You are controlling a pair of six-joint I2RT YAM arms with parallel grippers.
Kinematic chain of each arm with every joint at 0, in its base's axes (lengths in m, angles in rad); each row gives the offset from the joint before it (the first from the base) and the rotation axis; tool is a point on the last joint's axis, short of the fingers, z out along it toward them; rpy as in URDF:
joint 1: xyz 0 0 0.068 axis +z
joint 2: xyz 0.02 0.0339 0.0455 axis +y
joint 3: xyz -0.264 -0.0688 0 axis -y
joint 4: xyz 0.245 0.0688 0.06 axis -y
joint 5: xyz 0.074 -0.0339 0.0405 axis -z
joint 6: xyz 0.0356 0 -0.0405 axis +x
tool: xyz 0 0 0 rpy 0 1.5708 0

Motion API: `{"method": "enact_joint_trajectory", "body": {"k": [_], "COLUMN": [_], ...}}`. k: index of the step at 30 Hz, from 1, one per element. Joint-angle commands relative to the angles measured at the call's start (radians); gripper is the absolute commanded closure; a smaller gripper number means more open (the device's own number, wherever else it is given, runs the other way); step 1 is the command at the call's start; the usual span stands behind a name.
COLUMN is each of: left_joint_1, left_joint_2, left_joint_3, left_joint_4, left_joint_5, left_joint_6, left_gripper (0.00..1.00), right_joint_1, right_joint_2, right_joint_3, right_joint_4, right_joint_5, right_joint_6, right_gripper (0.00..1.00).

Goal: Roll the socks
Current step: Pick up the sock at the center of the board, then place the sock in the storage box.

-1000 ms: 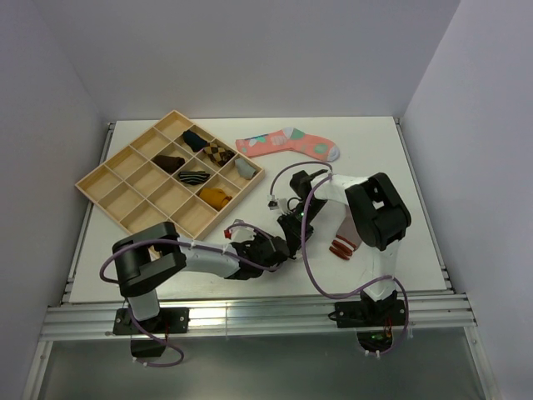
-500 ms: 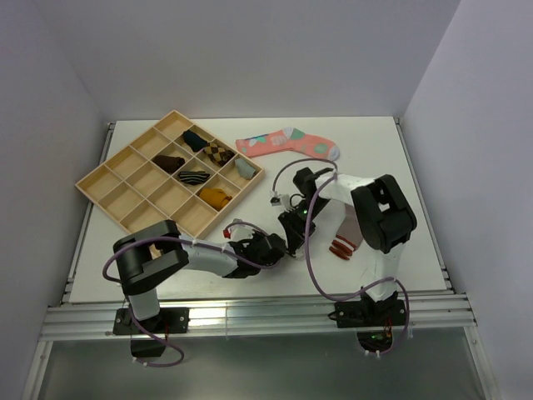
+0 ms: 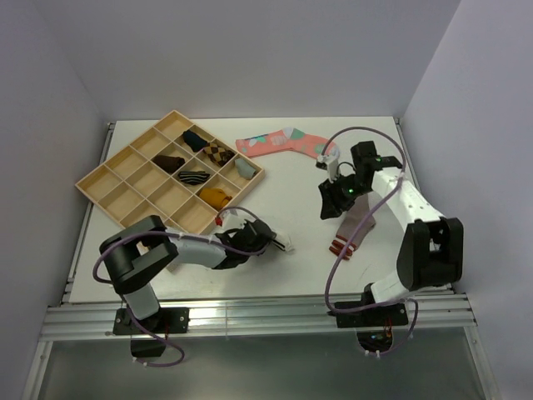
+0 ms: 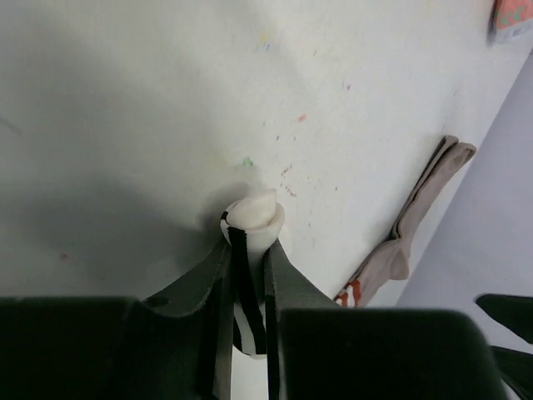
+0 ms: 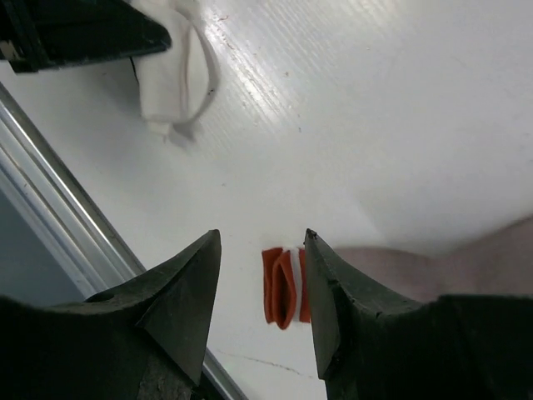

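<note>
The left tool (image 4: pixel 248 250) is pinched narrow on the rolled white sock (image 4: pixel 255 213), whose end pokes out past its fingertips over the counter (image 4: pixel 125 108). Farther off to its right the taupe sock (image 4: pixel 426 196) lies flat. The right tool (image 5: pixel 262 292) hangs wide, holding nothing, with the taupe sock's red cuff (image 5: pixel 281 287) below the gap between its fingers.

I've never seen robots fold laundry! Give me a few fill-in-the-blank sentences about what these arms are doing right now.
1. The white sock, held by the left gripper, is already ____ up.
2. The right gripper has its jaws ____, holding nothing.
3. The taupe-brown sock lies flat, and its cuff is striped ____.

Missing words: rolled; open; red
</note>
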Motion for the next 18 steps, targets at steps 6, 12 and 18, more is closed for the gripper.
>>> {"method": "enact_joint_trajectory", "body": {"k": [6, 12, 18], "left_joint_1": [0.077, 0.218, 0.549], "left_joint_2": [-0.234, -0.428, -0.500], "left_joint_3": [0.072, 0.144, 0.213], "left_joint_4": [-0.152, -0.298, -0.342], "left_joint_5": [0.000, -0.020, 0.101], "left_joint_6": [0.403, 0.567, 0.738], "left_gripper": [1.00, 1.00, 1.00], "right_joint_1": [-0.064, -0.090, -0.109], "right_joint_2": [-0.142, -0.139, -0.129], "right_joint_3": [-0.040, -0.023, -0.008], "right_joint_4": [-0.029, -0.023, -0.007], "right_joint_5": [-0.014, -0.023, -0.017], "right_joint_6": [-0.068, -0.073, -0.083], "right_gripper": [0.48, 0.48, 0.48]}}
